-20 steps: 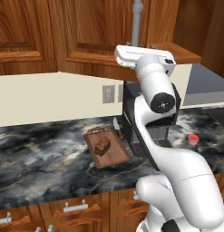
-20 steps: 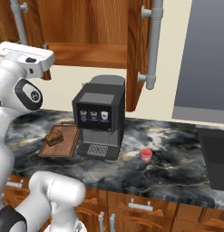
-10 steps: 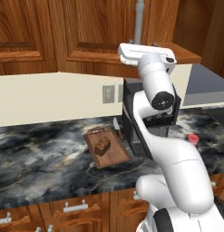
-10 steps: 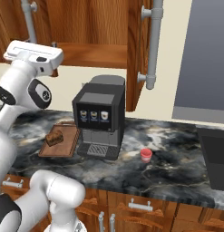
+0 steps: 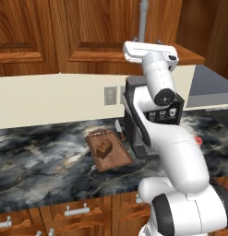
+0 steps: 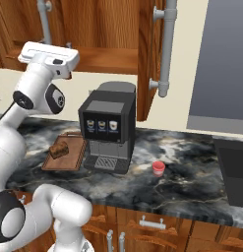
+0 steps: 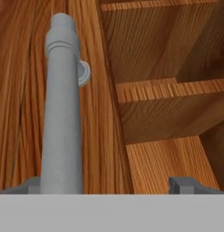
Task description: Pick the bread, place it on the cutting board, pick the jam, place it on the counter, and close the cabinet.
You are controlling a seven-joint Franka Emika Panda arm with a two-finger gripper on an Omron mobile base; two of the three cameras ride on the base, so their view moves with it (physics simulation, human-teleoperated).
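Looking through the hand camera, I see the gripper (image 7: 111, 185) with its 2 dark fingertips spread wide and between them, just right of the left tip, a smooth grey tube handle (image 7: 61, 104) that runs up the face of the cabinet (image 7: 22, 90). That wood is glossy reddish-brown with long straight grain; to the right of the door edge 2 shelf boards (image 7: 172, 88) show rougher end grain in a shadowed interior. From the left base view the white arm reaches up so the hand (image 5: 147, 50) sits flat against the cabinet's lower edge, under a grey handle (image 5: 143, 20). Below it the counter (image 5: 41, 161) is dark marble streaked with pale veins. On it lies the cutting board (image 5: 116, 156), a flat rectangular reddish-brown slab with a raised rim, and the bread (image 5: 104, 149), a small brown loaf-shaped chunk, rests on its middle. Just beside the board stands a boxy black coffee machine (image 6: 109, 128) with 3 small buttons on its front panel. In the right base view the jam (image 6: 158, 169), a squat red jar, stands on the counter to the right of the machine, well apart from the board.
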